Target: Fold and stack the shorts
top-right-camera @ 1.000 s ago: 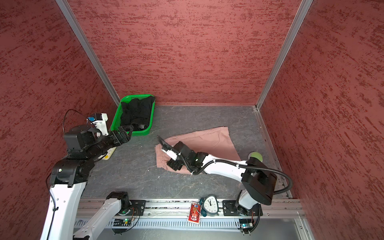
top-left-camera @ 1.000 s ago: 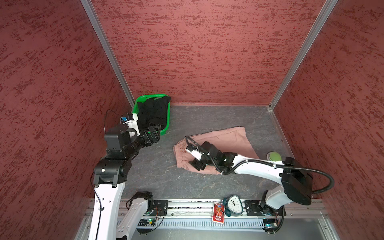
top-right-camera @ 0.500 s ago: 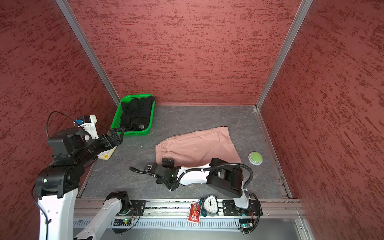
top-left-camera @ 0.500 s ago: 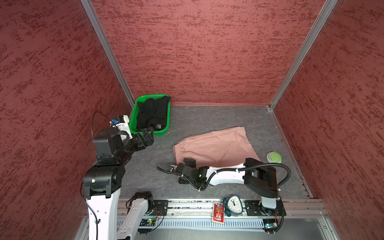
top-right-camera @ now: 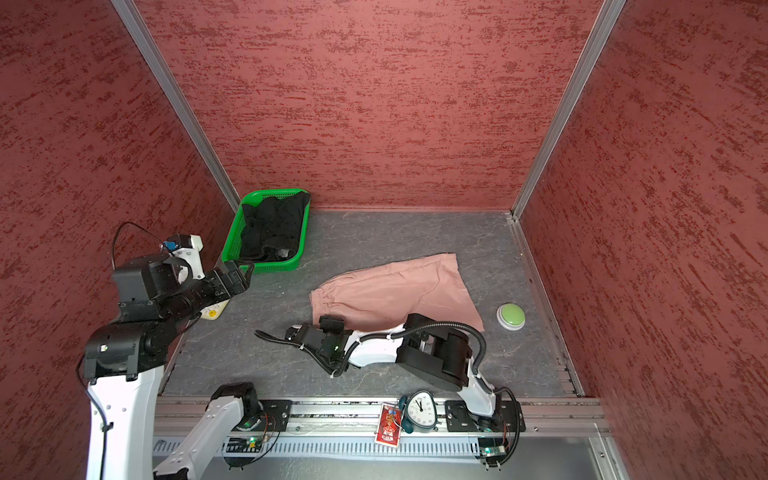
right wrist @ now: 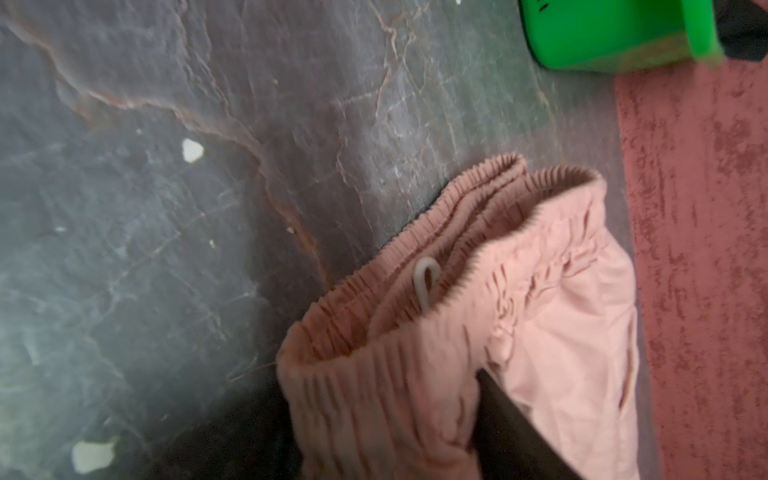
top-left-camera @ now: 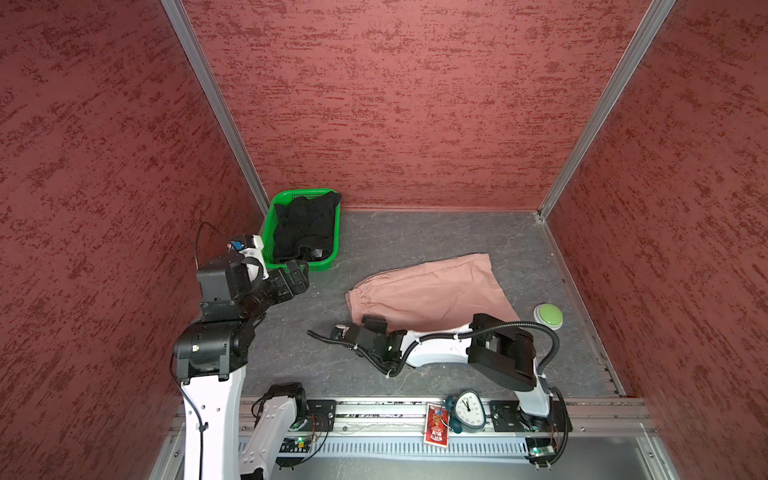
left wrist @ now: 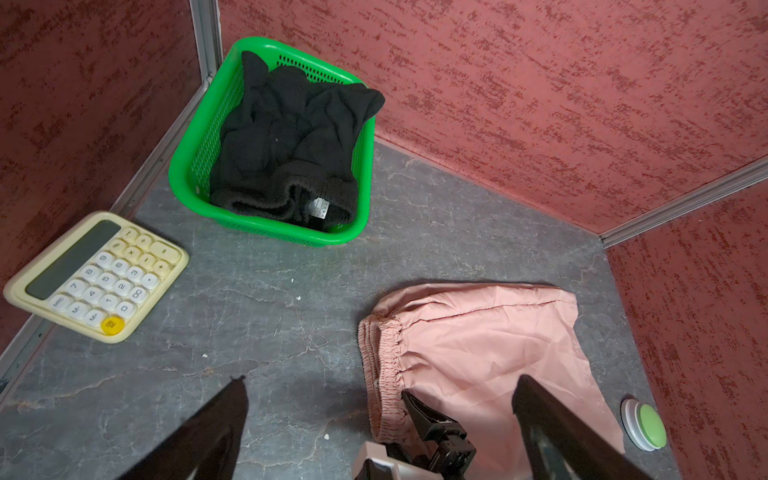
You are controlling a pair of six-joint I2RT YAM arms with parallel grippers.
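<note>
The pink shorts [top-left-camera: 428, 291] [top-right-camera: 390, 291] are lying flat on the gray table [top-left-camera: 415, 232], a little way out from the green basket [top-left-camera: 269, 232] [top-right-camera: 232, 241] and not touching it. Their bunchy waistband [right wrist: 415, 332] is pointing toward the basket, and the legs are pointing away from it. A small white loop [right wrist: 426, 282] is showing inside the waistband.

The right claw [top-left-camera: 372, 322] [top-right-camera: 330, 322] is lying low on the table, at the waistband corner that is farther from the basket. In the right wrist view, one dark finger [right wrist: 511, 419] is lying on top of the pink cloth. A blurry dark shape is sitting on the other side, so the waistband is sitting between them. It is not clear if the claw is pinching the cloth or only sitting around it.

The left claw [top-left-camera: 301, 270] [top-right-camera: 241, 270] is hanging in the air just by the basket, well apart from the pink shorts. Its fingers are spreading wide and holding nothing.

The black shorts [top-left-camera: 305, 228] [left wrist: 286, 153] are sitting all crumpled inside the basket, with a white label [left wrist: 318, 207] showing. A cream calculator [left wrist: 95, 274] is lying near the basket. A green push button [top-left-camera: 548, 316] is sitting past the pink shorts, far from the basket.
</note>
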